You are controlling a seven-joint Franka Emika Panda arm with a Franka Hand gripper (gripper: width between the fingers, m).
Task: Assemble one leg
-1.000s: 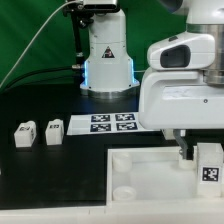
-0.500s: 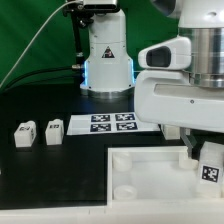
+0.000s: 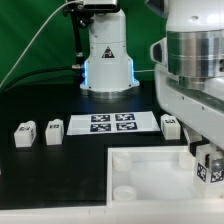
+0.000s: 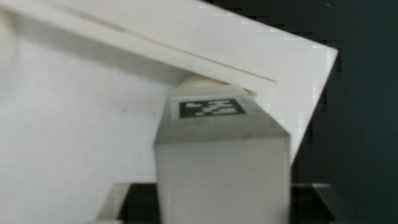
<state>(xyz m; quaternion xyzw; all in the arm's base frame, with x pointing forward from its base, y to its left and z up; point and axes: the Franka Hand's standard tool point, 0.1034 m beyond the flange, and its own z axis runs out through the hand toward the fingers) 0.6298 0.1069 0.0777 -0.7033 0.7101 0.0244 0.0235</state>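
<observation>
My gripper (image 3: 206,160) is shut on a leg (image 3: 208,167), a small white block with a black-and-white tag, and holds it at the near right corner of the big white panel (image 3: 150,172). In the wrist view the held leg (image 4: 217,150) runs from my gripper (image 4: 221,200) out to the panel's corner (image 4: 107,90), its tag facing the camera. Whether the leg touches the panel I cannot tell. Two more legs (image 3: 24,133) (image 3: 54,131) stand at the exterior view's left. A further leg (image 3: 170,125) stands beside my arm.
The marker board (image 3: 110,123) lies on the black table behind the panel. The robot's white base (image 3: 107,55) stands at the back. A round socket (image 3: 125,192) shows at the panel's near left corner.
The arm's wrist has turned and shifted toward the exterior view's left. The held leg now sits tilted. A leg by the marker board has come into view.
</observation>
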